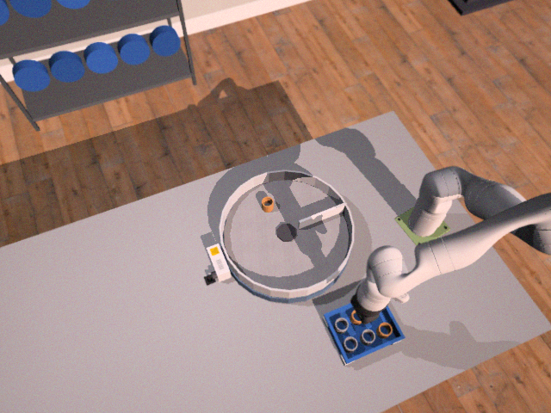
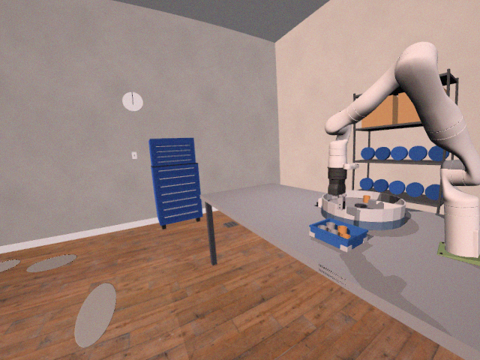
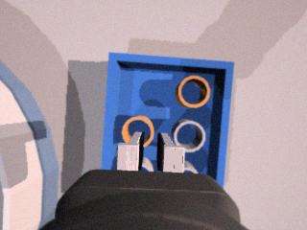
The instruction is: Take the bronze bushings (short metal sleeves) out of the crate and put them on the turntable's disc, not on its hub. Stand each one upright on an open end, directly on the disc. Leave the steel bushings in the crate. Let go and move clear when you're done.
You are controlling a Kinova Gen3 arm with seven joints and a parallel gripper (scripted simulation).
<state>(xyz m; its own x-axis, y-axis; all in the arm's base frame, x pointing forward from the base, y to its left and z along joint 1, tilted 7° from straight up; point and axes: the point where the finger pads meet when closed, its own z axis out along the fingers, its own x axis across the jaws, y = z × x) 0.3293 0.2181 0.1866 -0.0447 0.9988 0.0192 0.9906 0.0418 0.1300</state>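
My gripper [image 2: 341, 205] [image 3: 150, 145] hangs well above the blue crate [image 1: 397, 324] [image 2: 325, 235] [image 3: 226, 105], pointing down. Its fingers stand a narrow gap apart with nothing between them. In the wrist view one bronze bushing [image 3: 125, 130] shows just beyond the left fingertip. Another bronze bushing [image 1: 385, 336] [image 2: 344, 235] [image 3: 178, 92] stands in a corner of the crate. Three steel bushings are there too, one steel bushing [image 3: 189, 149] in full wrist view, the others partly hidden. A bronze bushing [image 1: 267, 206] [image 2: 366, 198] stands upright on the turntable's disc [image 1: 249, 240], away from the dark hub [image 1: 286, 231].
The turntable has a raised pale rim wall [image 2: 379, 214]. A white divider [image 1: 322, 215] runs from near the hub to that wall. A white box [image 1: 218, 262] sits outside the rim at its left. The arm's green base plate [image 1: 405, 222] is right of the turntable.
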